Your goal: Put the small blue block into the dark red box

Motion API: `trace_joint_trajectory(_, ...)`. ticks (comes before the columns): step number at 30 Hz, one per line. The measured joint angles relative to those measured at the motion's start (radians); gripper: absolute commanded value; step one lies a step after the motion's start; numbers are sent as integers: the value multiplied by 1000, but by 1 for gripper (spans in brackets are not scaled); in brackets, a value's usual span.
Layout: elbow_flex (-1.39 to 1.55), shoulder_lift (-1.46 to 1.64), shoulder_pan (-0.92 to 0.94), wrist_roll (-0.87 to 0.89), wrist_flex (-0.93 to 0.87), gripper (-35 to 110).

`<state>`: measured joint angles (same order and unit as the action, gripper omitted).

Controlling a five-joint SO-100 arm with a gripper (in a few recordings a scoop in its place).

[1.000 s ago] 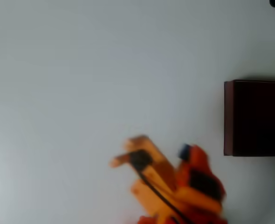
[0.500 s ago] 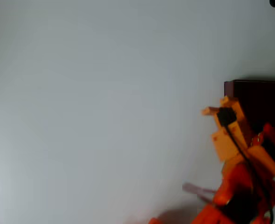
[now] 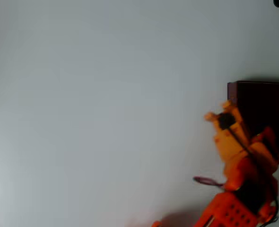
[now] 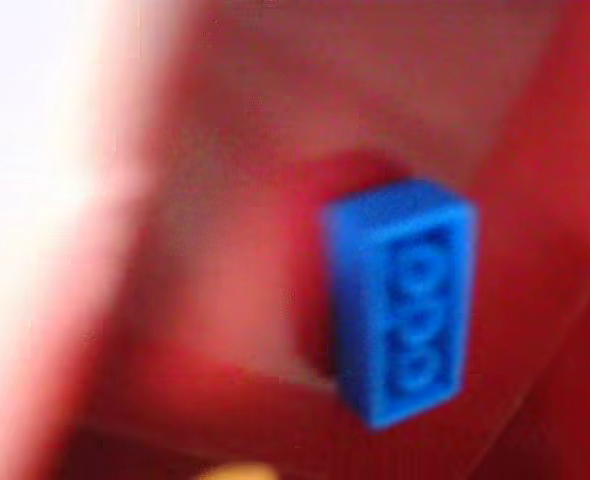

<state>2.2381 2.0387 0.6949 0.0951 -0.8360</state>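
Block: small blue block point(image 4: 400, 300) seen in the wrist view, blurred, studs facing the camera, long axis roughly 12-to-6, set against a red surface that looks like the box's inside wall or floor. Whether it rests there, is falling, or is still held I cannot tell.

Box: dark red box point(image 3: 262, 118) at the 3 o'clock edge of the overhead view, cut off by the frame; maroon left wall visible, inside nearly black.

Claw: orange claw point(image 3: 220, 116) hangs at the box's left wall, its tip pointing toward 11 o'clock. Jaw opening not readable in the overhead view, and no fingers can be made out in the wrist view, so open or closed I cannot tell.

Change: a second ago the arm was well away from the box, toward 6 o'clock on the bench point(image 3: 106, 94); half a second ago it had swung up to the box's left wall, and it has barely shifted since.

Meaning: carry phase looks finished; block appears to be at or inside the box. What remains, by my reading, is confirming release and drawing the arm clear.
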Motion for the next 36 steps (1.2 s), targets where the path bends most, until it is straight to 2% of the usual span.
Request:
trace_joint_trajectory(4,126,337,-149,-46,-146,22)
trace_joint_trajectory(9,281,833,-371,-98,-356,5)
trace_joint_trajectory(15,417,1230,-687,-103,-535,4)
trace_joint_trajectory(21,512,1308,-948,-133,-604,1)
trace_joint_trajectory(27,627,1308,-1111,-155,-557,0)
trace_joint_trajectory(36,759,1313,-1129,-158,-506,0)
